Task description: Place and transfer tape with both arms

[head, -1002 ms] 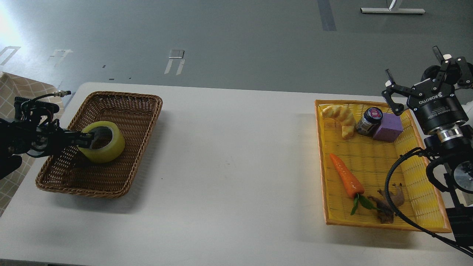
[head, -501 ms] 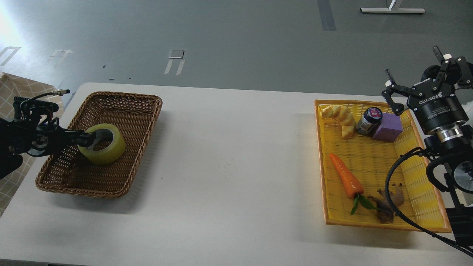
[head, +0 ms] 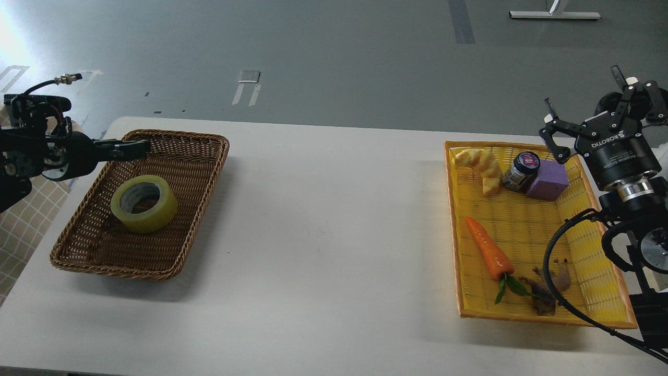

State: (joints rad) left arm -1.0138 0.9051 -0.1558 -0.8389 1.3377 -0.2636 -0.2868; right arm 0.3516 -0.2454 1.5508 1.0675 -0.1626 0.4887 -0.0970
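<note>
Tape (head: 144, 203) lies flat in wicker basket (head: 172, 156), left of frame.
Left jaws (head: 136, 148) above it, apart, state unclear; right jaws (head: 589, 107) spread wide.

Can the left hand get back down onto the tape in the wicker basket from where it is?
Probably yes. The left hand hovers over the basket's far-left rim, and the tape lies flat just below it, uncovered, hole facing up.

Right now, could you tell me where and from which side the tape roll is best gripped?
I would come from above and pinch the ring wall of the tape roll, one finger in the open core, one outside. It lies flat in the brown wicker basket, hole up, and the basket walls hamper side approaches.
</note>
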